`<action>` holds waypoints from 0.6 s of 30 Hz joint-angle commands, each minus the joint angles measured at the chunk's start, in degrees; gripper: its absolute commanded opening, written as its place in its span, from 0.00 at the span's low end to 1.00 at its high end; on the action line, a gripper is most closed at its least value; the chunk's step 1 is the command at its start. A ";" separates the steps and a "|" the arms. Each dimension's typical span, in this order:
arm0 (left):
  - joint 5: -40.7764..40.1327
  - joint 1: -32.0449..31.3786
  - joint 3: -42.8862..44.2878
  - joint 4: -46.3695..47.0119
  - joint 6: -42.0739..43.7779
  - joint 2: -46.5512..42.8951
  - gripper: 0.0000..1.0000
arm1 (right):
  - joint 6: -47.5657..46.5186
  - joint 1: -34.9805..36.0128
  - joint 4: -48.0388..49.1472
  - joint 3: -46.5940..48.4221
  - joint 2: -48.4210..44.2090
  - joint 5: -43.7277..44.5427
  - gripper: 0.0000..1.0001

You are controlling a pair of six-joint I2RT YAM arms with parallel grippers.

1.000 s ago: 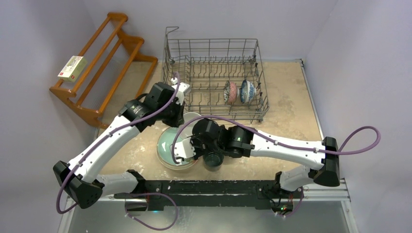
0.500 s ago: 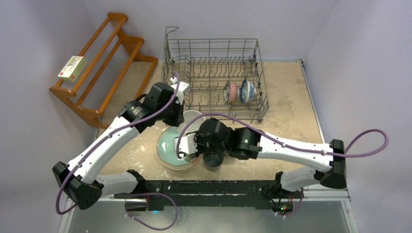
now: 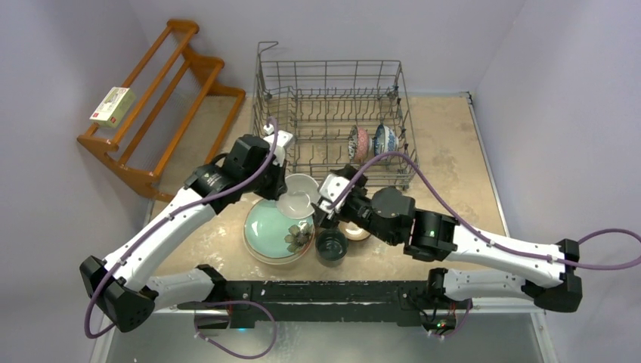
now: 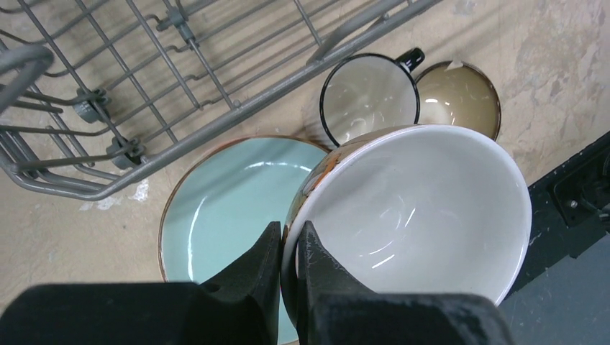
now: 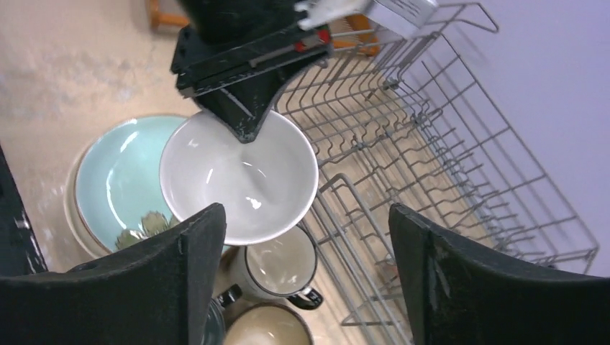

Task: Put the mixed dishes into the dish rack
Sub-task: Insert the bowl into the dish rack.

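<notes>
My left gripper [image 4: 289, 233] is shut on the rim of a white bowl [image 4: 417, 208], one finger inside and one outside. It holds the bowl tilted above the mint green plate [image 4: 223, 201], just in front of the dish rack [image 4: 144, 86]. From above, the bowl [image 3: 297, 195] hangs between the plate [image 3: 264, 227] and the rack [image 3: 332, 121]. My right gripper [image 5: 306, 215] stands wide open with nothing between its fingers. It faces the bowl [image 5: 237, 176] from the right. Below it are a white mug [image 5: 280, 262] and a beige bowl [image 5: 266, 327].
Two patterned bowls [image 3: 357, 142] [image 3: 385, 141] stand on edge in the rack's right part. A dark teal mug [image 3: 331, 246] sits at the near edge beside the plate. A brown wooden shelf [image 3: 155, 106] with a small box [image 3: 113, 105] leans at the far left.
My right gripper has opened and drawn back to the right, off the plate and toward the rack's front. The left gripper keeps its grip on the white bowl, which is now uncovered.
</notes>
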 commanded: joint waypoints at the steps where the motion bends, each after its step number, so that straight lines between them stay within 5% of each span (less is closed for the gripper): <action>1: -0.25 0.30 0.45 9.08 -2.34 -3.94 0.00 | 14.93 -1.68 9.34 -1.90 -2.69 6.66 0.89; 5: 2.71 2.36 -0.36 12.58 -4.14 -5.53 0.00 | 24.77 -3.22 10.67 -2.66 -3.07 4.95 0.98; 11: 7.13 4.58 -1.81 18.36 -7.87 -7.28 0.00 | 42.06 -10.63 8.61 -2.07 -2.22 -3.35 0.99; 18: 12.96 6.57 -4.27 24.82 -11.46 -8.51 0.00 | 49.60 -12.17 12.53 -5.04 -3.79 -9.80 0.99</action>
